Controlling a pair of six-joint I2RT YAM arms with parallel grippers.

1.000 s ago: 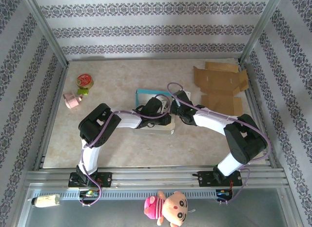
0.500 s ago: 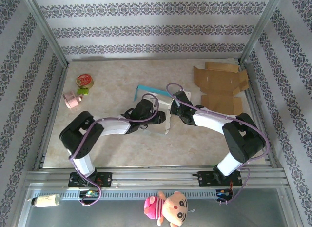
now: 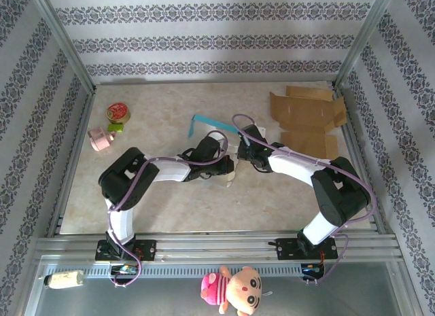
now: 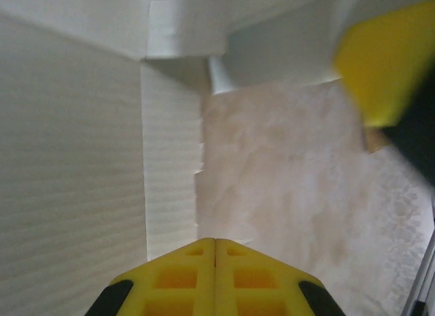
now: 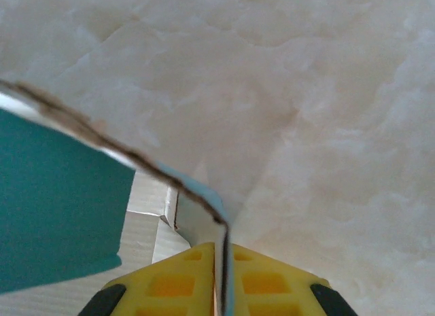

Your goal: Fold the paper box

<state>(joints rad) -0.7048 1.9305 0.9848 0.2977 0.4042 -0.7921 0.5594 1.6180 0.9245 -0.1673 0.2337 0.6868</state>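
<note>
The paper box (image 3: 216,138), white inside and teal outside, stands half-raised at the table's middle, with a teal flap (image 3: 204,121) lifted at the back left. My left gripper (image 3: 221,168) is shut and pushed in among the box's white walls (image 4: 68,160); its fingertips (image 4: 215,242) meet with nothing between them. My right gripper (image 3: 239,151) holds a thin edge of the box wall (image 5: 204,200), and the teal panel (image 5: 54,207) lies to its left. A yellow finger of the right gripper (image 4: 380,64) shows in the left wrist view.
Flat brown cardboard (image 3: 309,122) lies at the back right. A red tin (image 3: 118,113), a small green piece (image 3: 114,127) and a pink object (image 3: 102,138) sit at the left. A plush toy (image 3: 234,287) lies in front of the rail.
The box turned a little clockwise, its teal flap now at a slant. My left arm swung out to the left and came partly back, with its gripper still at the box.
</note>
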